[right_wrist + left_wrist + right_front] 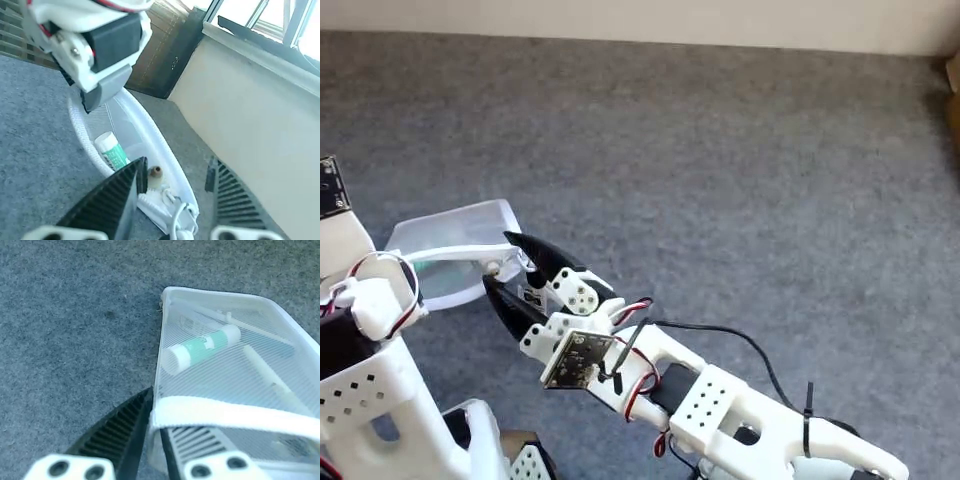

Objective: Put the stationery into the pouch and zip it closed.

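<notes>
A white see-through mesh pouch (460, 240) lies on the grey carpet. Inside it are a green-and-white glue stick (200, 347) and white pens (265, 370). My left gripper (156, 412) is shut on the pouch's rim at one end. In the right wrist view that same gripper (92, 100) holds the far end of the pouch (125, 125). My right gripper (175, 185) is open and straddles the near end, where the brown end of a white pen and a white cord (175, 220) sit close to one black finger. From above, the right gripper (500, 262) brackets the pouch's right end.
Grey carpet (740, 150) stretches out on all sides of the pouch. A pale wall (260, 125) and a dark wooden cabinet (165, 55) stand beyond it. The left arm's white body (370, 390) covers the lower left corner.
</notes>
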`<state>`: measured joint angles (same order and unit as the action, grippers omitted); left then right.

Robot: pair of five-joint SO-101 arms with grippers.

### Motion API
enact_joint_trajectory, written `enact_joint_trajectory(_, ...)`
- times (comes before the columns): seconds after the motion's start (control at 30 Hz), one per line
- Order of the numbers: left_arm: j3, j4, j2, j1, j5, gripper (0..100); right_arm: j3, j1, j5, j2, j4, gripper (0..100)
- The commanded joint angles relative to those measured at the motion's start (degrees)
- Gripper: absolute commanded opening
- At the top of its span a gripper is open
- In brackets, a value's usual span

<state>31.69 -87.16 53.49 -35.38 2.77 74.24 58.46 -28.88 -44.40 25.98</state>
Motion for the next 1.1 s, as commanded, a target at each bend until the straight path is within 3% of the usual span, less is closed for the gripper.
enact_joint_trajectory(0.0,-0.04,1.41,-0.92,-0.48,-0.18,1,-1.10,-2.77,0.62,-1.89,0.57,17.4)
enact_joint_trajectory(0.2,0.04,1.41,-0.92,-0.48,-0.18,1,-1.19,-3.56,0.26,-1.89,0.57,0.0)
enact_joint_trajectory(0.43,0.04,1.41,-0.92,-0.48,-0.18,1,-1.10,-2.59,0.26,-1.36,0.48,0.4)
enact_joint_trajectory(0.67,0.04,1.41,-0.92,-0.48,-0.18,1,-12.00,0.48,0.18,3.38,-20.00,0.4)
enact_joint_trajectory(0.93,0.04,1.41,-0.92,-0.48,-0.18,1,-27.65,0.40,0.26,20.97,-23.60,0.5)
enact_joint_trajectory(1.07,0.04,1.41,-0.92,-0.48,-0.18,1,-33.10,0.40,0.26,26.07,-32.75,0.5)
